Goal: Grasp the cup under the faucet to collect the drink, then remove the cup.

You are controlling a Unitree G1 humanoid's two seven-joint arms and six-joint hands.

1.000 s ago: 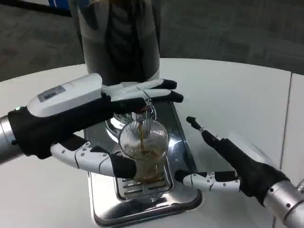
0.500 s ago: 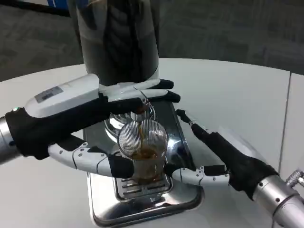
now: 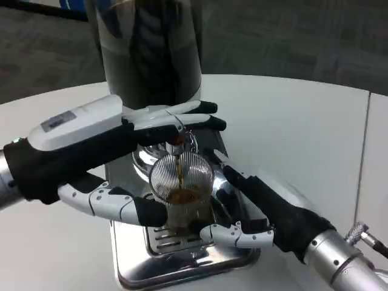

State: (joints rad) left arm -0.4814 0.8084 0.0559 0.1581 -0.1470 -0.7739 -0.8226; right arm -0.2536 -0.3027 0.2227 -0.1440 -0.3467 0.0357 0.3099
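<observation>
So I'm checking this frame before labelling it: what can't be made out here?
Head view:
- Tap lever: covered by the left robot hand.
- Top of the dark cylindrical dispenser: cut off by the upper edge.
- Base of the ribbed clear cup on the shiny metal drip tray: hidden by both thumbs.
- Whether the right robot hand touches the cup: unclear.

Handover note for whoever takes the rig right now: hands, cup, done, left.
Left hand: fingers laid over the faucet, thumb curled by the cup's left side; whether it grips anything I can't tell.
Right hand: open, fingers spread beside the cup's right side, holding nothing.
Cup: clear ribbed glass, upright on the drip tray under the faucet, brown drink streaming in, partly full.
Done: cup placed, pour running.
Left: finish filling, stop the flow, grasp the cup, lift it off the tray.
</observation>
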